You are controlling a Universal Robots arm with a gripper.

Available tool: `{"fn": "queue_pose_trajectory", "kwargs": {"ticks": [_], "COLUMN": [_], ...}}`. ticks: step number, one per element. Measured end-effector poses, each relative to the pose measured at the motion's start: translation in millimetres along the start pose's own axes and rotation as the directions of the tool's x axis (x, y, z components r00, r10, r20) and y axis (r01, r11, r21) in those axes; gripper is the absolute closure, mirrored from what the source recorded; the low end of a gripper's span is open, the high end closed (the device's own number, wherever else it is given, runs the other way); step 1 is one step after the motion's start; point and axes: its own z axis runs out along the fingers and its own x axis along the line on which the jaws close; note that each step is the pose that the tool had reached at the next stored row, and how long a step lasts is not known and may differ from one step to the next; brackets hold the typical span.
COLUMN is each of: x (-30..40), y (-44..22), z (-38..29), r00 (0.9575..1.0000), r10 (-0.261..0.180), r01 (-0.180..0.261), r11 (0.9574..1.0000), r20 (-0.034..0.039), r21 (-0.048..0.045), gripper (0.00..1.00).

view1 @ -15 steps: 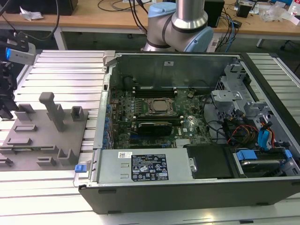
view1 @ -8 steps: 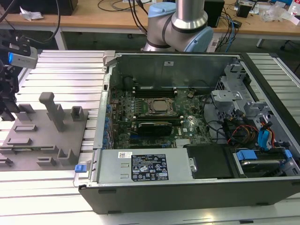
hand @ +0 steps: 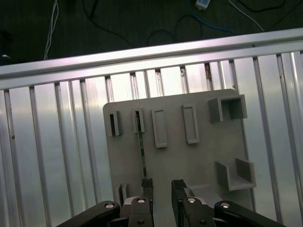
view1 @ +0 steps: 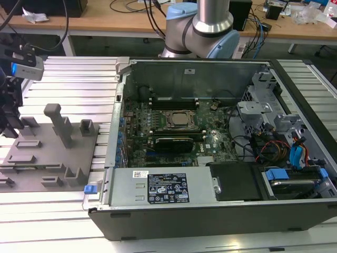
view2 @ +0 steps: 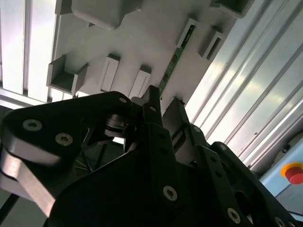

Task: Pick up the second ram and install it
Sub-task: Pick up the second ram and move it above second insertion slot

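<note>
The second ram [hand: 141, 151] is a thin green stick standing on edge in a slot of the grey fixture plate [hand: 199, 161]. In the second wrist view the ram [view2: 176, 54] runs up to one fingertip [view2: 152, 99]. My gripper [hand: 162, 187] hangs over the near end of the plate, open, with a bare gap between the fingers. The ram's near end lines up with one finger [hand: 147, 185] rather than with the gap. In the exterior view the gripper [view1: 9, 124] is at the far left, over the fixture plate [view1: 50, 158].
An open computer case [view1: 210, 205] lies at the exterior view's right of the plate, with the motherboard, the processor socket [view1: 178, 119] and long black slots [view1: 174, 100] exposed. The plate carries upright blocks [view1: 60, 124]. Everything rests on a ribbed aluminium table [hand: 47, 151].
</note>
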Motion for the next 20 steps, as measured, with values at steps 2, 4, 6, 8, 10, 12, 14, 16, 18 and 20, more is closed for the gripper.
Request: {"fn": "queue_pose_trajectory", "kwargs": {"ticks": [2,4,6,8,10,12,14,16,18,20], "x": [0.1,0.2,0.4,0.5,0.6,0.7,0.8,0.8,0.9,1.0], "y": [-0.1,-0.2,-0.3,-0.4,-0.4,-0.5,-0.6,-0.6,-0.7,-0.8], "z": [1.7,3.0,5.2,6.8,8.1,9.7,11.0,12.1,13.2,14.8], "r00": [1.0000,1.0000,1.0000,1.0000,1.0000,1.0000,1.0000,1.0000,1.0000,1.0000], "r10": [0.000,0.000,0.000,0.000,0.000,0.000,0.000,0.000,0.000,0.000], "r01": [0.000,0.000,0.000,0.000,0.000,0.000,0.000,0.000,0.000,0.000], "r11": [1.0000,1.0000,1.0000,1.0000,1.0000,1.0000,1.0000,1.0000,1.0000,1.0000], "r20": [0.0000,0.0000,0.0000,0.0001,0.0001,0.0000,0.0000,0.0001,0.0001,0.0000], "r21": [-0.0001,-0.0001,0.0000,0.0000,0.0000,0.0000,0.0000,0.0000,0.0000,0.0000], "gripper": [0.70,0.70,0.70,0.70,0.70,0.70,0.70,0.70,0.70,0.70]}}
